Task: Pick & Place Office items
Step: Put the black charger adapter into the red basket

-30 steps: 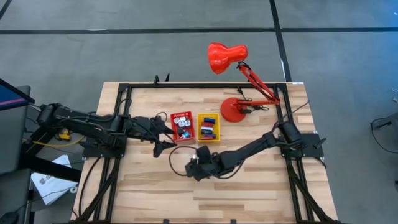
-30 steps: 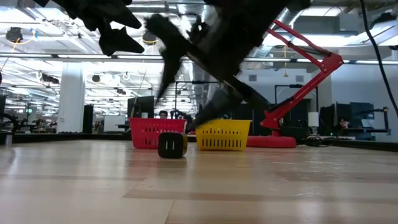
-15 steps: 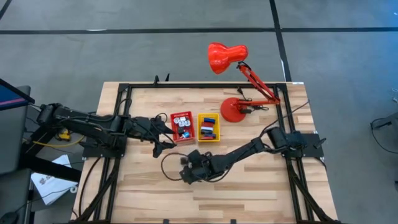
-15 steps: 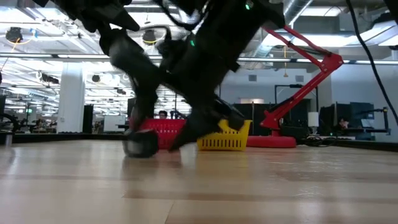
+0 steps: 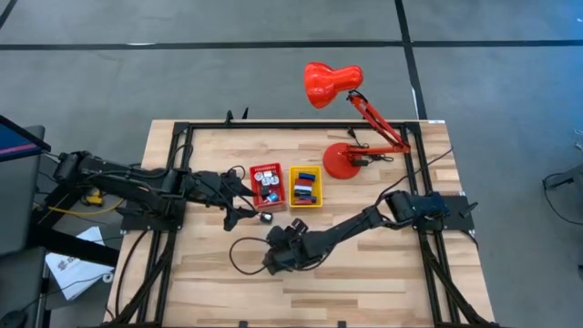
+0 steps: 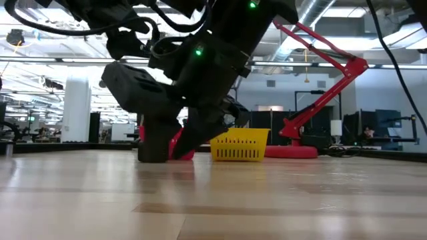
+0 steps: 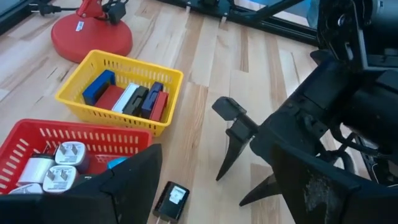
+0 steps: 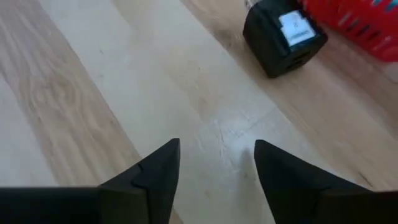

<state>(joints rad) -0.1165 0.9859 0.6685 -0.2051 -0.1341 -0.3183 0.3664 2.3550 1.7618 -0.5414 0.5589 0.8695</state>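
Left gripper (image 5: 239, 197): jaws spread wide, empty, hovering just beside the red bin (image 5: 266, 185).
Bins: two, red then yellow bin (image 5: 306, 186), side by side mid-counter (image 5: 364, 273).
Black charger (image 5: 267, 218): one, loose before the red bin.
Right gripper (image 8: 214, 163): jaws apart, empty, low near charger.
Left wrist view: shows three white plugs (image 7: 53, 173) and six blocks (image 7: 127, 99), blurred from above.

A wooden table (image 5: 364, 273) carries a red bin (image 5: 266, 185), yellow bin (image 5: 306, 186), lamp base (image 5: 344, 160) and black adapter (image 5: 267, 217).
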